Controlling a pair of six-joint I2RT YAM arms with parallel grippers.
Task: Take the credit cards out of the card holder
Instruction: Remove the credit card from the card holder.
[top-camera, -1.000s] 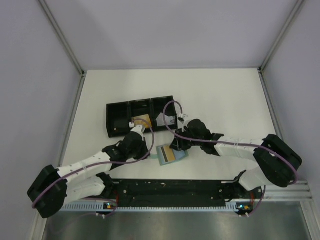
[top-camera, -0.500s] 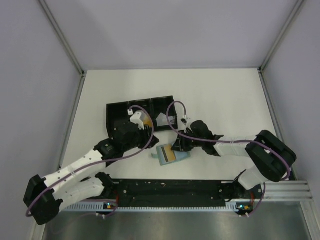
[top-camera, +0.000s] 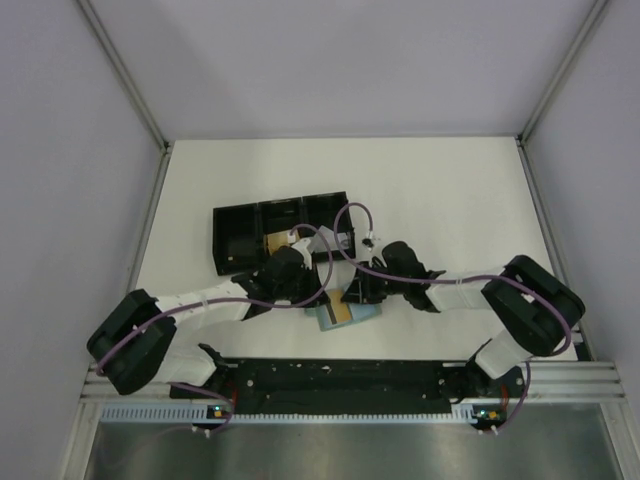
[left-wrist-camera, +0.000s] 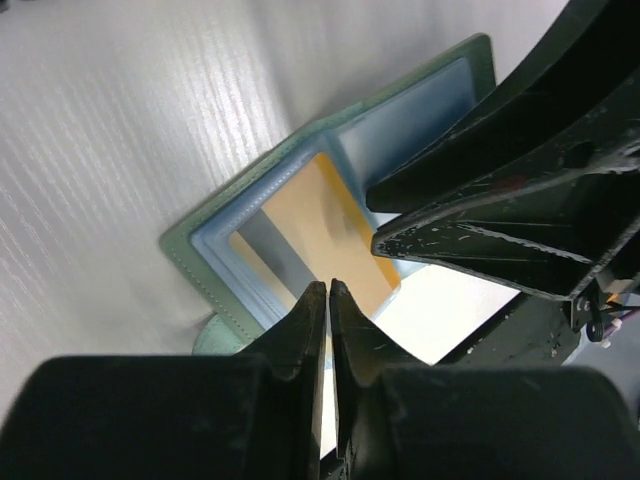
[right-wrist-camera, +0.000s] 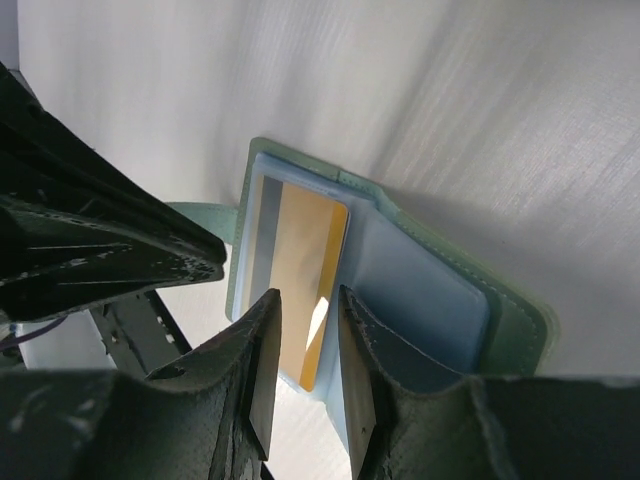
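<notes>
card holder (right-wrist-camera: 430, 290) lies open & flat on the white worktop (top-camera: 450, 200), centre, toward the near edge, just near-right of the long black tray (top-camera: 235, 240). both panels face up, pale blue inside w/ a grey-green border; small tab sticks out at one edge.

an orange credit card (left-wrist-camera: 325, 215) sits on one panel, partly in its pocket. a grey strip shows alongside it. prob. another card, but can't tell from these views.

left gripper (left-wrist-camera: 328, 288) comes in from the left. its jaws are all but clenched, only a hair slit between them. the tips are right at the card's edge. whether they nip that edge or just touch it isn't clear.

right gripper (right-wrist-camera: 307, 295) comes in from the right, over the same panel. its jaws are parted a bit w/ nothing pinched, and the orange card shows through the gap. its tips are down at the holder, next to the card. the 2 grippers are close, tip to tip across the card.

tray is on the far-left side of the holder, 3 compartments. a 2nd tan card (top-camera: 274, 243) lies in the mid one, partly under the left arm's cable. the right compartment is mostly in view.
</notes>
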